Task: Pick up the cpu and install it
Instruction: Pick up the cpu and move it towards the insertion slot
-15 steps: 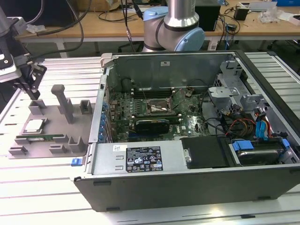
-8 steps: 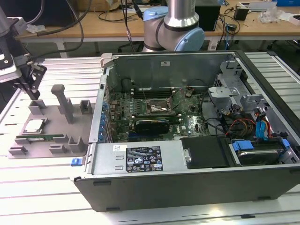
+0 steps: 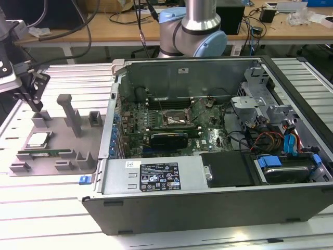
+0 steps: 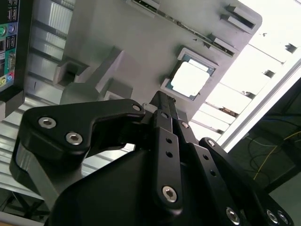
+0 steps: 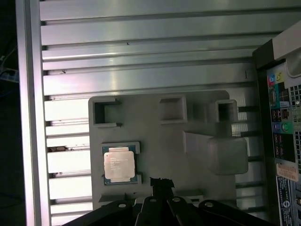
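Black gripper (image 4: 161, 99) links fill the foreground of the second wrist view, narrowing to two fingertips that look pressed together with nothing between them. In the first wrist view the gripper (image 5: 161, 182) comes to the same narrow point, so it appears closed and empty.

In the exterior view the arm (image 3: 193, 26) rises as a silver column with blue joints at the far side, behind the computer case (image 3: 156, 208). Its wrist end enters from the exterior view's left edge, and the gripper (image 3: 35, 104) points straight down. It hangs above the far left part of the grey tray (image 3: 78, 143), clear of the tray floor.

The cpu (image 3: 37, 139) lies flat in a square recess of that tray with its silver top up. It sits just nearer the camera than the gripper and is not touched by it. Both wrist views show the cpu (image 4: 190, 79) (image 5: 119, 164) seated in its recess, a short way beyond the fingertips.

A long green memory stick (image 3: 46, 153) lies in a slot along the tray's near edge. The tray rests on a ribbed metal counter (image 3: 52, 219), close beside the open computer case on the exterior view's right. Inside the case the square socket (image 3: 177, 121) on the board stands well apart from the gripper.
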{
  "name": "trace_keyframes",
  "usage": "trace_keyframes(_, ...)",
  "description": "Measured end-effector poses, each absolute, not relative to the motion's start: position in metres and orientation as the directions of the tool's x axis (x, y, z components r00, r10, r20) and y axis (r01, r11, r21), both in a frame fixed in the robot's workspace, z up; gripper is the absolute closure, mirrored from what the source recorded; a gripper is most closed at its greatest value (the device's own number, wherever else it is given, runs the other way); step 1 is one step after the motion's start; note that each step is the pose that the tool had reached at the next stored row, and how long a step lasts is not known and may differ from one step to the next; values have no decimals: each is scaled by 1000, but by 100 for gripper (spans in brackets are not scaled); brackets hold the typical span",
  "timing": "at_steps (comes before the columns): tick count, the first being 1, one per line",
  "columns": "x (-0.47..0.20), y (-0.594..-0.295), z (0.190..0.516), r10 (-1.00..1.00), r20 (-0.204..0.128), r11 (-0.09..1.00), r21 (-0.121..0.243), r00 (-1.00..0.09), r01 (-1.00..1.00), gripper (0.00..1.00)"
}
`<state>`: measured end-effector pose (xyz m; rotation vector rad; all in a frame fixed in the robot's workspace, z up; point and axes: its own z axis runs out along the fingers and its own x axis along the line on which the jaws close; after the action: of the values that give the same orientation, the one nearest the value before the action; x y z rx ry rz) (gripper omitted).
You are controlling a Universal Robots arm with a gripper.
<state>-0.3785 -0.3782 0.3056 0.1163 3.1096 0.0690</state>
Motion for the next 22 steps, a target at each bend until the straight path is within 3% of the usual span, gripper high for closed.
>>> trace_keyframes(22, -409, -379, 271, 75, -28, 996, 45, -997, 74, 89)
